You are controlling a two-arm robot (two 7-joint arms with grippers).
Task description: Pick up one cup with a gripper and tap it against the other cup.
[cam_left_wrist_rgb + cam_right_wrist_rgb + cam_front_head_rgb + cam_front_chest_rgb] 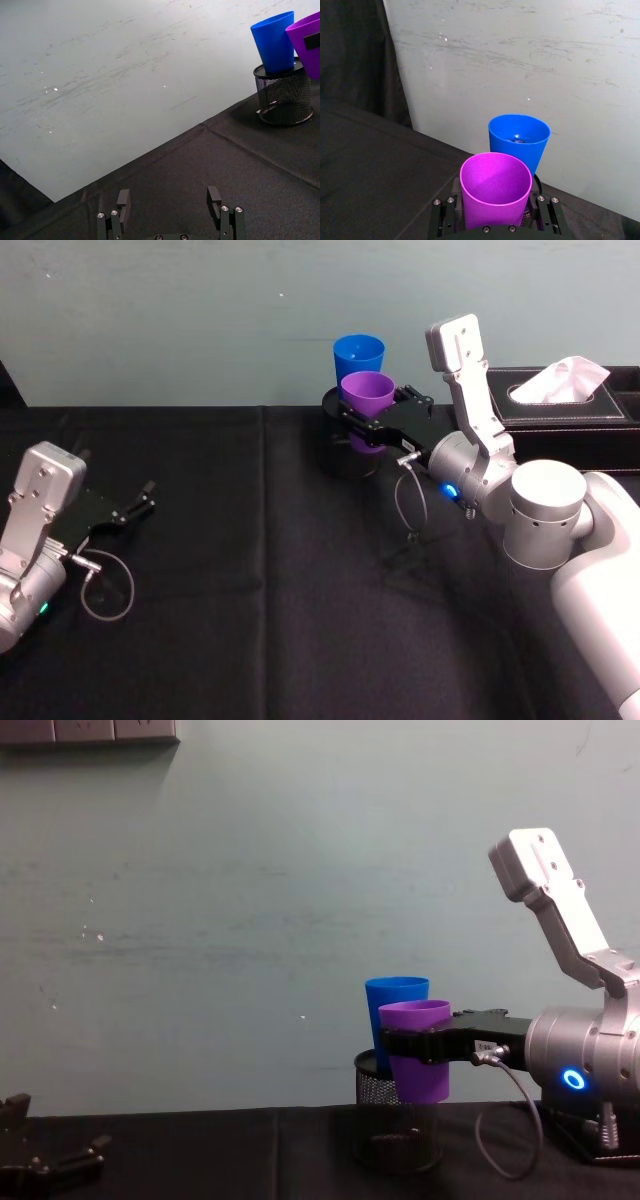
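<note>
Right pincer (pixel 372 412) reaches in from the right and is closed on the purple cup (pixel 367 392), one finger on each side of its upper body. The right wrist view shows the same grip (pixel 495 216) on the cup (pixel 495 192). The cup is upright, mouth up, and held clear of the tabletop (pixel 250 640).

Blue cup (pixel 358 355) stands upright on top of a black mesh holder (pixel 338 458) at the back of the tabletop, near the wall. In the left wrist view its base sits on top of the holder (pixel 284 95).

In the chest view the purple cup (pixel 416 1020) is just beside and in front of the blue cup (pixel 396 995), with its rim slightly lower and its lower part overlapping the holder (pixel 370 1092). Cannot tell whether the cups touch.

Left pincer (pixel 145 498) lies low at the left of the tabletop, well apart from the cups. Its fingers are spread wide and it holds nothing (pixel 169 200).

A tissue box (pixel 565 395) sits at the back right.
</note>
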